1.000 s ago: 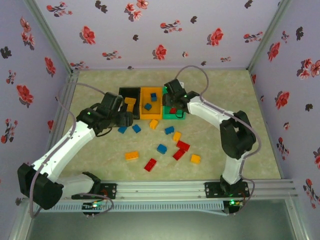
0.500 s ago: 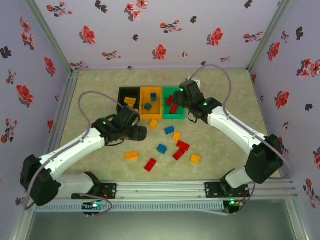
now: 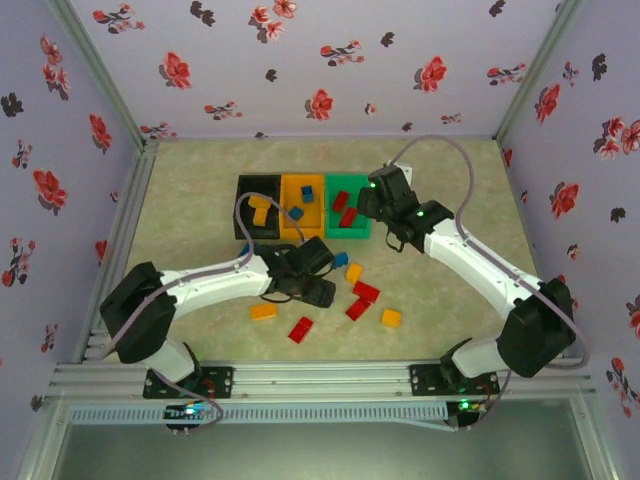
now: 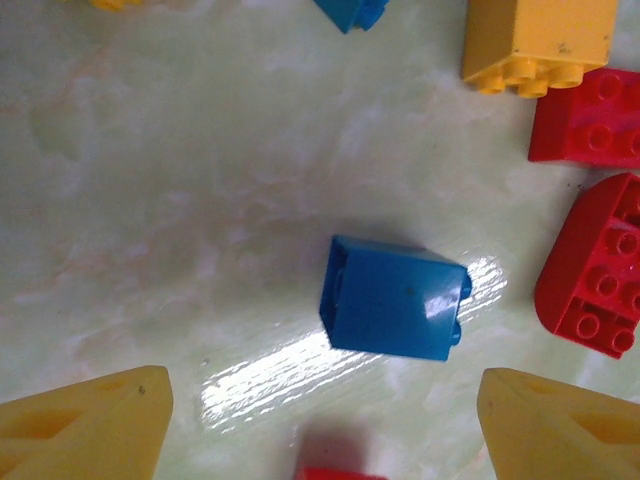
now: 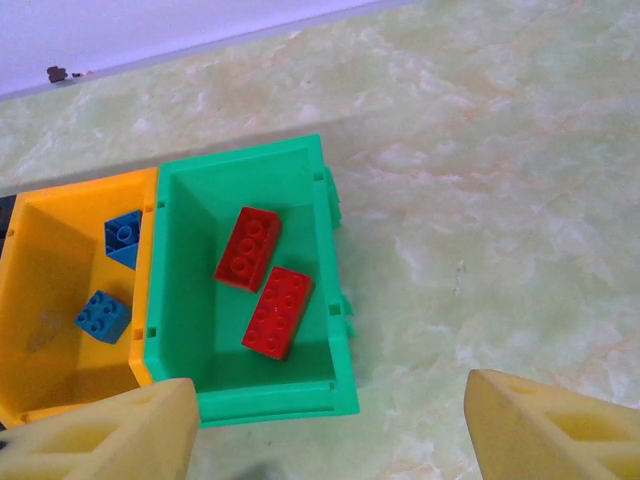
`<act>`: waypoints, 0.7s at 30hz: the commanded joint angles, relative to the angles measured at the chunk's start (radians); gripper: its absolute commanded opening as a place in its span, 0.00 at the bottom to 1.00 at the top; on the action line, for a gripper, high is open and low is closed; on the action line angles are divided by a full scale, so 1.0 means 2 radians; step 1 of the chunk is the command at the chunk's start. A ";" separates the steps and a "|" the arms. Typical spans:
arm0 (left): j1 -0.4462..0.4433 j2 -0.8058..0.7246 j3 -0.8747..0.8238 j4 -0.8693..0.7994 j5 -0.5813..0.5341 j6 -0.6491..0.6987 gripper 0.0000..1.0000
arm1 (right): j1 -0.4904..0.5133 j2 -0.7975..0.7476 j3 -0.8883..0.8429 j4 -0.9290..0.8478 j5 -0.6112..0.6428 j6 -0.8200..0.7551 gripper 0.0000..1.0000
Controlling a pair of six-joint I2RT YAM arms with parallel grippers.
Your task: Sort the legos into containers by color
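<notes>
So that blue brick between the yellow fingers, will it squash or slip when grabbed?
The blue brick looks like hard moulded plastic, so probably stiff. Its glossy face catches glare, so it might slip a little. Boxy and flat-sided, it should slide rather than roll.

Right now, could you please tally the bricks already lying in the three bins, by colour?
red bricks, in the green bin: 2
blue bricks, in the orange bin: 2
yellow bricks, in the black bin: 2
Total: 6
</notes>
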State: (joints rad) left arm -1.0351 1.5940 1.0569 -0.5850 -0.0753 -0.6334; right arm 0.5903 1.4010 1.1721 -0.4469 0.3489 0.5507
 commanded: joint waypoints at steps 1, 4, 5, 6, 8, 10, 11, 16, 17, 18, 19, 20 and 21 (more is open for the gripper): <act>-0.007 0.021 0.022 0.004 0.011 0.008 0.81 | -0.007 -0.015 -0.009 -0.007 0.017 -0.002 0.72; -0.009 0.038 0.032 0.001 0.014 0.011 0.81 | -0.008 -0.012 -0.010 -0.007 0.017 -0.003 0.72; -0.009 0.045 0.034 0.001 0.015 0.013 0.80 | -0.009 -0.011 -0.010 -0.007 0.017 -0.003 0.72; -0.009 0.051 0.036 0.001 0.016 0.012 0.79 | -0.010 -0.010 -0.010 -0.007 0.016 -0.003 0.72; -0.011 0.060 0.040 0.002 0.021 0.015 0.78 | -0.011 -0.009 -0.009 -0.007 0.015 -0.004 0.72; -0.012 0.068 0.044 0.002 0.026 0.019 0.77 | -0.011 -0.008 -0.009 -0.007 0.014 -0.004 0.72; -0.013 0.071 0.047 0.001 0.027 0.019 0.76 | -0.011 -0.007 -0.009 -0.007 0.014 -0.005 0.72; -0.015 0.085 0.054 -0.002 0.029 0.022 0.74 | -0.012 -0.006 -0.009 -0.007 0.014 -0.005 0.72; -0.015 0.088 0.056 -0.002 0.030 0.023 0.73 | -0.013 -0.005 -0.009 -0.007 0.014 -0.005 0.72; -0.015 0.089 0.057 -0.003 0.030 0.023 0.72 | -0.013 -0.005 -0.010 -0.007 0.013 -0.005 0.72; -0.016 0.091 0.058 -0.003 0.029 0.024 0.71 | -0.013 -0.005 -0.010 -0.007 0.013 -0.005 0.72; -0.016 0.093 0.058 -0.004 0.030 0.023 0.70 | -0.014 -0.005 -0.009 -0.007 0.014 -0.006 0.72; -0.016 0.094 0.058 -0.004 0.029 0.024 0.69 | -0.014 -0.005 -0.009 -0.008 0.014 -0.006 0.72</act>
State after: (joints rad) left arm -1.0584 1.7580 1.1484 -0.5797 -0.0250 -0.6052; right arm 0.5728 1.3918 1.1618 -0.4469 0.3527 0.5503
